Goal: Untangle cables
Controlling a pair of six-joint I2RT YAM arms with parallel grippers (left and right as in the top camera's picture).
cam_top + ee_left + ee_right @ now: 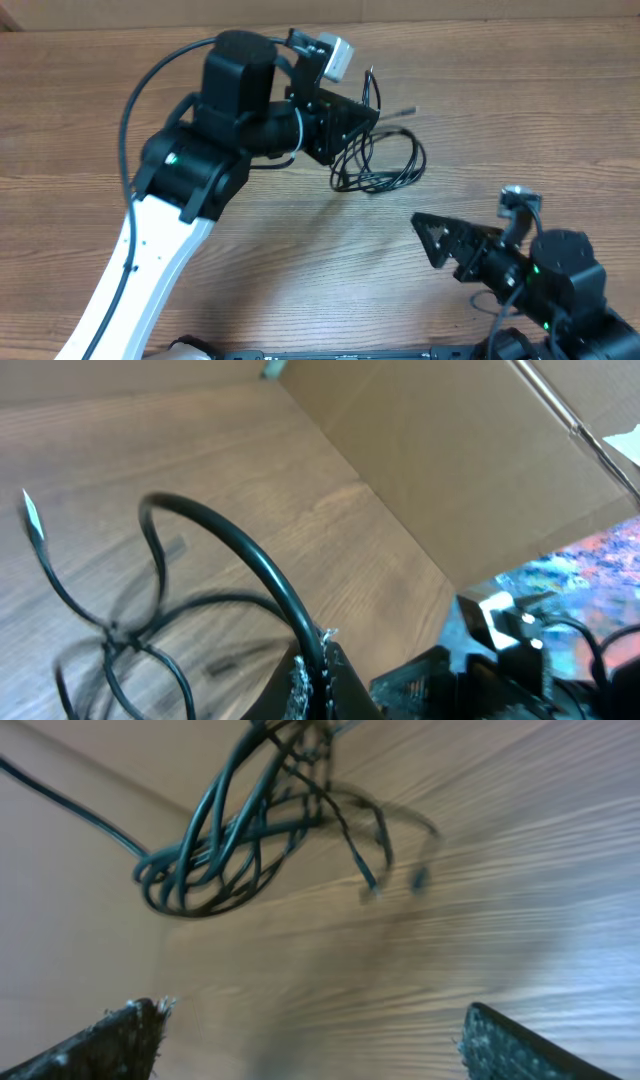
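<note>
Left gripper is clamped on one strand of the cables, a loose black tangle hanging in the air. Reckon they're light, floppy and a bit springy, so the loops will drag along rather than slide free. Right gripper sits wide open at 5 o'clock from the bundle. I'd pinch the free plug end, not the knot.
</note>
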